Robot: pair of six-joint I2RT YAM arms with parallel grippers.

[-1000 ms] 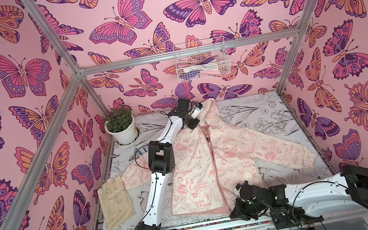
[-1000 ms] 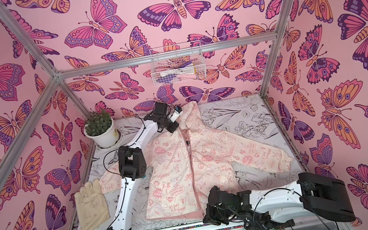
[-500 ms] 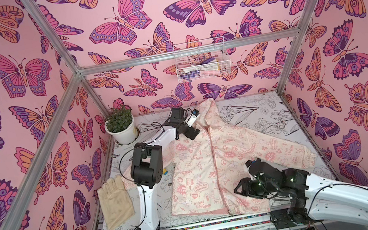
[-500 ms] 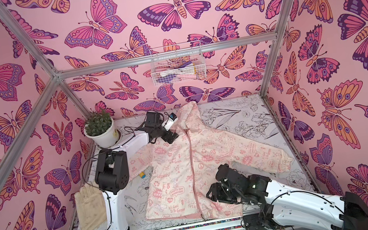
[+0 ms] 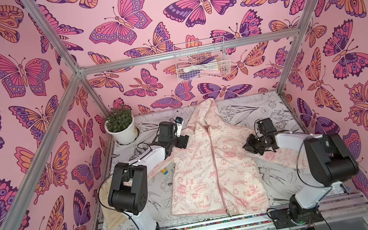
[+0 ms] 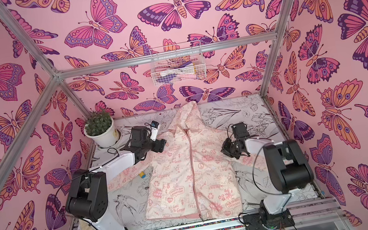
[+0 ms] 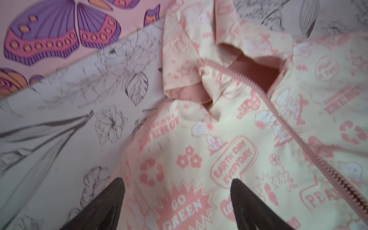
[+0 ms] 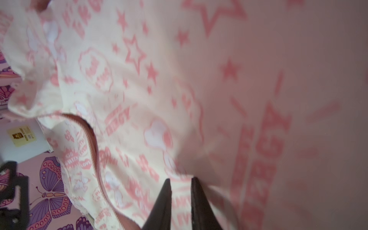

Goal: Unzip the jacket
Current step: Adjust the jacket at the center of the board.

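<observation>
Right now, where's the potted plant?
In both top views the potted plant stands in the far left corner, beyond the left arm, left of the jacket.

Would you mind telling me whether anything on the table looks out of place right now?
One thing: a small yellow-and-blue object lies loose on the table, tucked between sleeve and body of the jacket; I cannot tell what it is. Otherwise nothing stands out.

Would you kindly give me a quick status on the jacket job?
Left gripper open over jacket. Right gripper nearly closed at sleeve, grip unclear. Zipper undone down the front.
</observation>
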